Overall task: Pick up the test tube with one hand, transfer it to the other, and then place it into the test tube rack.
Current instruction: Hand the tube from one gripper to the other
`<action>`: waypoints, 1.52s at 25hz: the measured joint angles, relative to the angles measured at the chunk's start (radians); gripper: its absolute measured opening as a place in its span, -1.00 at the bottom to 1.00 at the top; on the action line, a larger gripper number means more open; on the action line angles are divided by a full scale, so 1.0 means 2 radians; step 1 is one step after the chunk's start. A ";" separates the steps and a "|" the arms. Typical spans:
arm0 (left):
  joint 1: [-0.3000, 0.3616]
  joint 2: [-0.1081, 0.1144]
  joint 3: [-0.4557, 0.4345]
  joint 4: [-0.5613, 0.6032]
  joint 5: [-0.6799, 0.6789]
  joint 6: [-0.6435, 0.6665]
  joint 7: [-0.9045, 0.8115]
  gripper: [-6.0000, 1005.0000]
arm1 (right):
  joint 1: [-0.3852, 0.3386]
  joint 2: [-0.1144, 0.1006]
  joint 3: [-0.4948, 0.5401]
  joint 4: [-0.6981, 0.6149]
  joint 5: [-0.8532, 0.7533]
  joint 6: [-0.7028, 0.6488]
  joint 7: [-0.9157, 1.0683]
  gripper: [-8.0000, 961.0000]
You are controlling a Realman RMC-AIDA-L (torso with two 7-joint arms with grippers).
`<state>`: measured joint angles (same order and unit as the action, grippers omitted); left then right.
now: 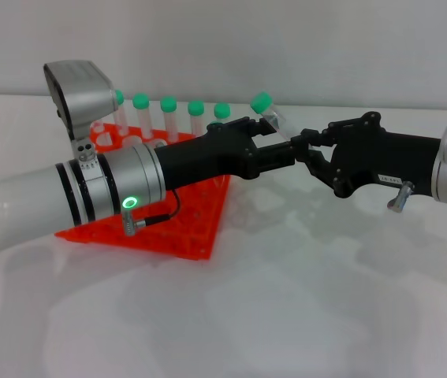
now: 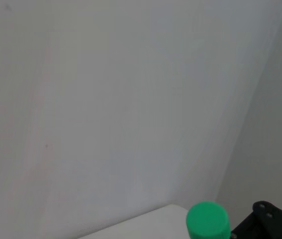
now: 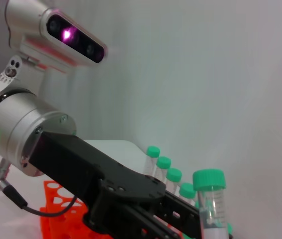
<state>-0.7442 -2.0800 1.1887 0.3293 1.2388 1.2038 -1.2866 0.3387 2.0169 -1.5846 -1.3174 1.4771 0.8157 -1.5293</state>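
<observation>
The test tube [image 1: 269, 111], clear with a green cap, hangs tilted in the air between my two grippers, above the table and to the right of the orange-red rack [image 1: 168, 232]. My left gripper [image 1: 288, 149], with long black fingers on the silver forearm, reaches around the tube from the left, still part open. My right gripper [image 1: 303, 146], black and blocky, meets it from the right and grips the tube's lower end. The right wrist view shows the tube [image 3: 210, 199] upright with the left gripper's fingers [image 3: 178, 211] beside it. The left wrist view shows only its cap [image 2: 208, 221].
Several more green-capped tubes [image 1: 196, 108] stand in a row along the rack's back; they also show in the right wrist view [image 3: 163, 162]. My left forearm [image 1: 121, 189] lies across the rack. The white table [image 1: 302, 299] spreads in front, with a white wall behind.
</observation>
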 joint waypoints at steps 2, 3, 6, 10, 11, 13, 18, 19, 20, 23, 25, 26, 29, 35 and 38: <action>0.000 0.000 0.000 0.000 0.000 0.000 0.003 0.21 | 0.000 0.000 0.000 0.001 0.000 -0.001 0.000 -0.59; 0.000 0.000 0.000 0.000 0.000 0.000 0.004 0.21 | 0.000 0.000 0.000 0.002 0.000 -0.001 0.000 -0.59; 0.000 -0.001 0.000 0.000 0.001 0.000 0.006 0.20 | 0.000 0.000 0.000 0.005 0.000 -0.004 0.000 -0.59; 0.001 -0.001 0.000 0.000 0.000 0.002 0.010 0.20 | 0.000 -0.001 -0.003 0.009 0.000 -0.006 -0.002 -0.59; 0.002 -0.001 0.000 0.000 -0.001 0.003 0.012 0.20 | 0.000 0.000 -0.005 0.009 0.000 -0.006 -0.003 -0.59; 0.003 -0.001 0.000 0.001 -0.002 0.004 0.015 0.19 | 0.000 0.000 -0.008 0.010 0.000 -0.007 -0.006 -0.59; 0.003 -0.001 0.000 0.000 -0.003 0.004 0.020 -0.06 | 0.000 0.000 -0.011 0.015 0.001 -0.013 -0.011 -0.59; 0.004 -0.001 0.000 0.000 -0.003 0.004 0.020 -0.07 | 0.000 0.000 -0.012 0.015 0.001 -0.015 -0.012 -0.59; 0.004 -0.001 0.000 0.000 -0.003 0.004 0.020 -0.07 | 0.000 0.000 -0.013 0.016 0.001 -0.016 -0.012 -0.59; 0.004 -0.001 0.000 0.000 -0.004 0.005 0.020 -0.09 | 0.000 0.000 -0.013 0.016 0.001 -0.018 -0.012 -0.59; 0.004 -0.001 0.000 0.001 -0.004 0.005 0.020 -0.11 | 0.001 0.000 -0.013 0.017 0.001 -0.018 -0.012 -0.59; 0.004 -0.001 0.000 0.001 -0.004 0.005 0.020 -0.11 | 0.001 0.000 -0.013 0.017 0.001 -0.018 -0.012 -0.59; 0.004 -0.001 0.000 0.000 -0.004 0.005 0.020 -0.13 | 0.001 0.000 -0.013 0.017 0.001 -0.018 -0.012 -0.59; 0.004 -0.002 0.000 -0.001 -0.006 0.005 0.024 -0.17 | 0.001 0.000 -0.022 0.016 0.005 -0.019 -0.027 -0.59; 0.007 -0.003 0.000 -0.004 -0.013 0.005 0.034 -0.21 | 0.001 0.000 -0.025 0.013 0.013 -0.019 -0.034 -0.59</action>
<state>-0.7309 -2.0861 1.1888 0.3221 1.2137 1.2136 -1.2190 0.3406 2.0172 -1.6340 -1.2914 1.5038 0.7783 -1.5983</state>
